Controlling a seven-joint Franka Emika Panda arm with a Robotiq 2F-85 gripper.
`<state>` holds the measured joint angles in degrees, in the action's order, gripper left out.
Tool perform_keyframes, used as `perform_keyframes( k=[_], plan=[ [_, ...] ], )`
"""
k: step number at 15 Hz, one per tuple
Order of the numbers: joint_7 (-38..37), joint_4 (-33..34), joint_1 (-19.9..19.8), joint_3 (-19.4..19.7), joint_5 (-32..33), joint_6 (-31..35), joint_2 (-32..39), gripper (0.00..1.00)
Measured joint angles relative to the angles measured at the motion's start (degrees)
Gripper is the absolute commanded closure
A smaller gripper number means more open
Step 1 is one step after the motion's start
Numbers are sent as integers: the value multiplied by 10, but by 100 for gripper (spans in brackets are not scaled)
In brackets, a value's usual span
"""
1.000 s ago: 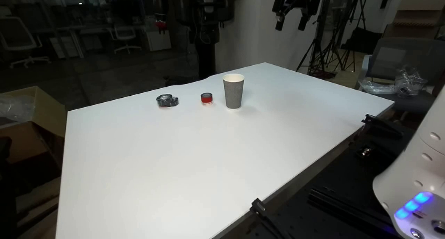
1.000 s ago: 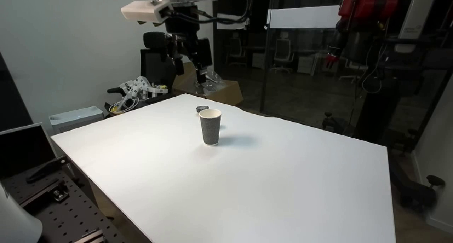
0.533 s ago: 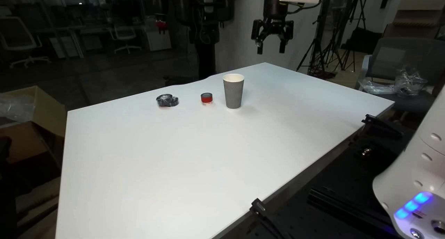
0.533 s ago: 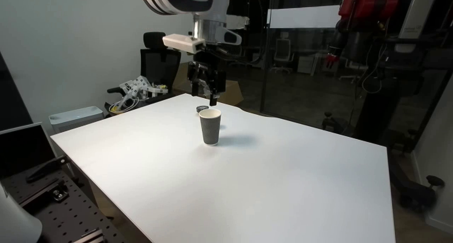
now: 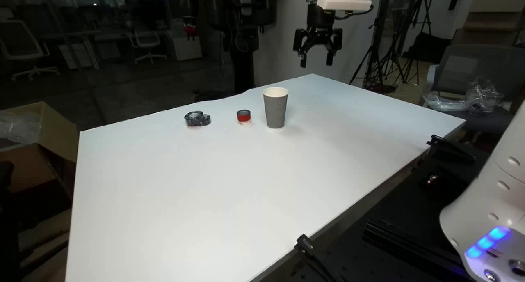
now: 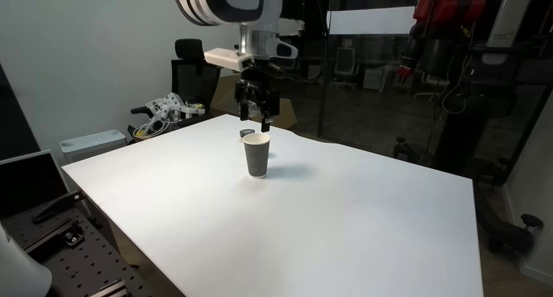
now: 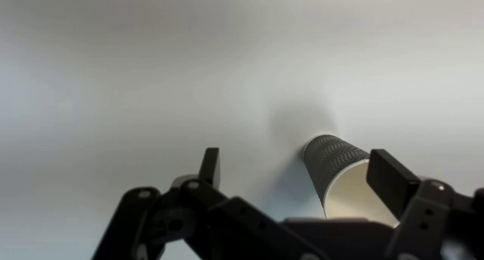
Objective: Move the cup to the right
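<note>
The cup (image 5: 275, 111) stands upright on the white table (image 5: 184, 191); grey textured sleeve, pale rim. The gripper (image 5: 316, 61) hangs above table level, fingers (image 5: 303, 61) spread wide, nothing held. In an exterior view it sits up and to the picture's right of the cup, with a small red item (image 5: 244, 115) near the cup and black round items (image 5: 197, 118) farther left. In an exterior view a dark round item (image 6: 247, 133) shows behind the cup; the red item cannot be made out. Wrist view looks deep into the cup's pale inside, partly covered by one finger; height between finger and rim hard to judge from that angle.
</note>
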<state>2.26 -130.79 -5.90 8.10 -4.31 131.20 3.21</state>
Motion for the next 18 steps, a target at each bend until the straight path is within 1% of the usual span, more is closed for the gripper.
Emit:
perform_keyframes(
  k=[4, 6, 11, 18],
  plan=[
    [-70, 4, 5, -9, 4, 109, 32, 0],
    [-95, 21, 10, -13, 8, 133, 61, 0],
    [-105, 74, 15, -26, -12, 128, 130, 0],
    [-105, 128, 15, -33, -27, 91, 189, 0]
  ],
)
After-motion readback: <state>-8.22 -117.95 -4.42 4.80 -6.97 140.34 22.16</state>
